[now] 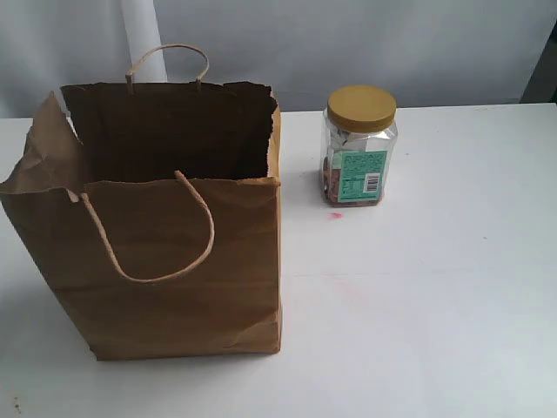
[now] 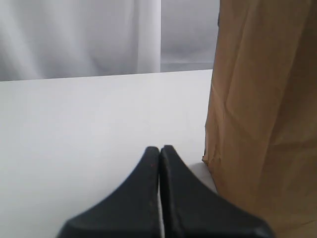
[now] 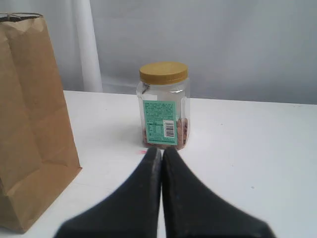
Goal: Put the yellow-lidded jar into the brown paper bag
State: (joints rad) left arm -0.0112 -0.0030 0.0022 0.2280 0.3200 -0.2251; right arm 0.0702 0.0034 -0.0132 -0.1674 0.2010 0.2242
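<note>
The yellow-lidded jar (image 1: 359, 146) stands upright on the white table, to the right of the brown paper bag (image 1: 165, 252), a short gap between them. The bag stands open-topped with its back cord handle up and the front one hanging down. In the right wrist view the jar (image 3: 164, 106) is straight ahead of my right gripper (image 3: 161, 149), which is shut and empty, well short of the jar. The bag (image 3: 29, 129) stands off to one side there. My left gripper (image 2: 159, 148) is shut and empty, low over the table beside the bag's side wall (image 2: 262, 114). Neither gripper shows in the exterior view.
The white table (image 1: 435, 305) runs wide in front of and right of the jar. A small pink mark (image 1: 335, 215) lies on the table near the jar's base. A pale curtain (image 1: 348, 43) hangs behind the table's far edge.
</note>
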